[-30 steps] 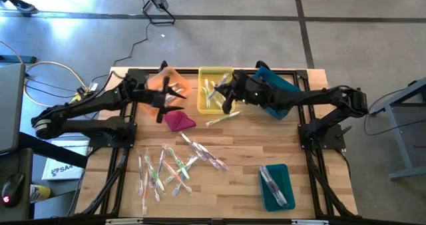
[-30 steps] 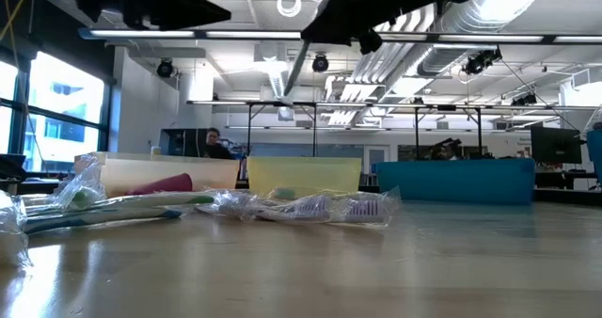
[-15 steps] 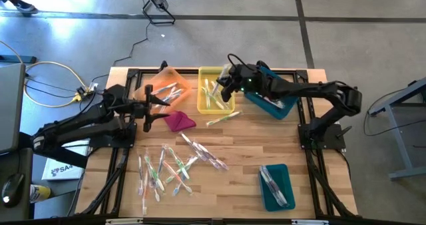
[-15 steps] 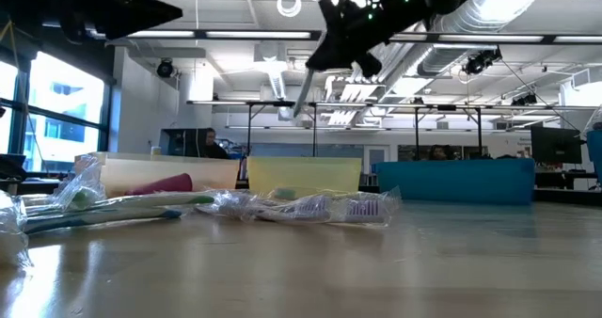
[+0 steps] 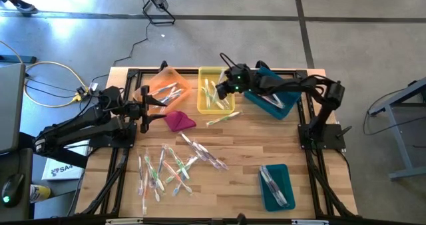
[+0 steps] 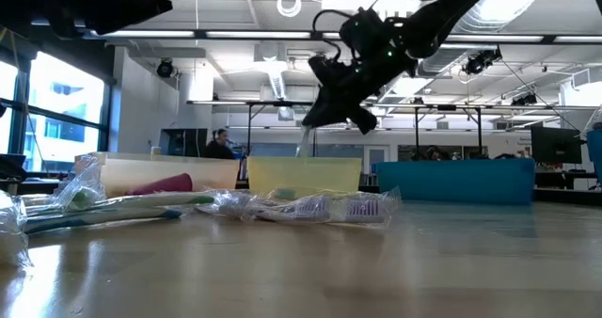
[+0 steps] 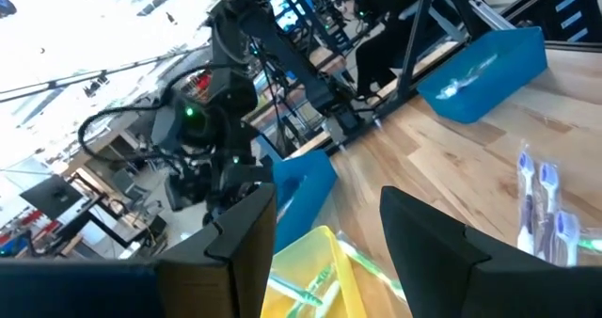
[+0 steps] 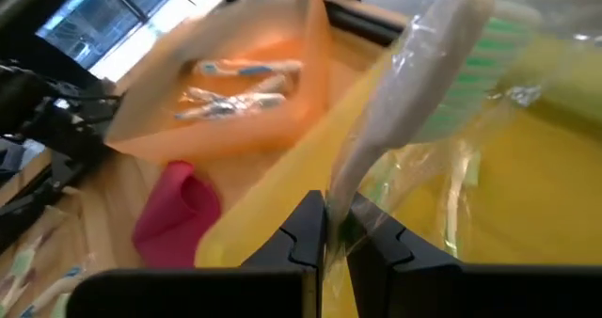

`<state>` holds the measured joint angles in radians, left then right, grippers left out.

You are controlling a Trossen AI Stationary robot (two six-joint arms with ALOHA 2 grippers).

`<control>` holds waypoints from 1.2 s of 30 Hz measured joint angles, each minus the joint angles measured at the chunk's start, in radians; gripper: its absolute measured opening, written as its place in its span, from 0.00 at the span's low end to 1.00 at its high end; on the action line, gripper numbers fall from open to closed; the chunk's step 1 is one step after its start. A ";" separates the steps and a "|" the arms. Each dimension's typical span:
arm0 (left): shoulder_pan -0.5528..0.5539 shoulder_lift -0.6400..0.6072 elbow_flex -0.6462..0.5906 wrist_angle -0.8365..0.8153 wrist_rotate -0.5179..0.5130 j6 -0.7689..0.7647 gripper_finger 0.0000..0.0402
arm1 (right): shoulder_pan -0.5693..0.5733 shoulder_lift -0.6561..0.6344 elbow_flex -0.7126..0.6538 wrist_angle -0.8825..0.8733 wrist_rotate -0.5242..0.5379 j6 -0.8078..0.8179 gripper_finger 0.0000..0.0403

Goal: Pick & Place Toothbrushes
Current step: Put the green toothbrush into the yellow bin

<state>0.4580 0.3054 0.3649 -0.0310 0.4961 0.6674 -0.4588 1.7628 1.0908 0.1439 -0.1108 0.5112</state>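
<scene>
My right gripper [image 5: 224, 86] hangs over the yellow bin [image 5: 215, 106], shut on a wrapped toothbrush [image 8: 428, 64] with a white handle and green bristles. In the low view this toothbrush [image 6: 303, 141] slants down below the gripper [image 6: 324, 119] toward the bin's rim [image 6: 303, 175]. More toothbrushes lie in the yellow bin and in the orange bin [image 5: 168, 85]. A loose heap of them [image 5: 166, 168] lies on the table's near left. My left gripper [image 5: 148, 109] stands open and level beside the magenta cloth [image 5: 178, 122], with nothing between its fingers [image 7: 246, 231]. My right gripper pinches the toothbrush, through its clear wrapper, at the neck between its two fingers. The fingers slant down from the table's right side, and the brush sticks out ahead along them. Its bristle end [image 8: 489, 38] points away, lifted clear above the yellow bin.
One teal bin [image 5: 271, 97] stands at the far right under the right arm. Another [image 5: 276, 185] with toothbrushes sits near the front right. A single toothbrush [image 5: 223, 118] lies in front of the yellow bin, and a few more [image 5: 206, 153] lie mid-table.
My right gripper has come down toward the yellow bin and rolled, carrying the toothbrush, whose tip now hangs just above the bin. My left gripper has drawn back from over the orange bin toward the table's left edge, staying open.
</scene>
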 joint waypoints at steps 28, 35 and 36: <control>0.000 0.000 0.000 -0.028 0.001 -0.022 0.46 | -0.020 0.031 0.000 -0.058 0.083 0.015 0.36; 0.000 0.000 0.000 -0.028 0.002 -0.022 0.46 | -0.019 -0.017 0.000 -0.042 0.049 -0.067 0.36; 0.000 0.000 0.000 -0.029 0.002 -0.022 0.46 | -0.017 -0.032 0.000 -0.038 0.030 -0.093 0.34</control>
<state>0.4580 0.3054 0.3645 -0.0599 0.4976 0.6456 -0.4759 1.7305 1.0912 0.1059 -0.0803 0.4183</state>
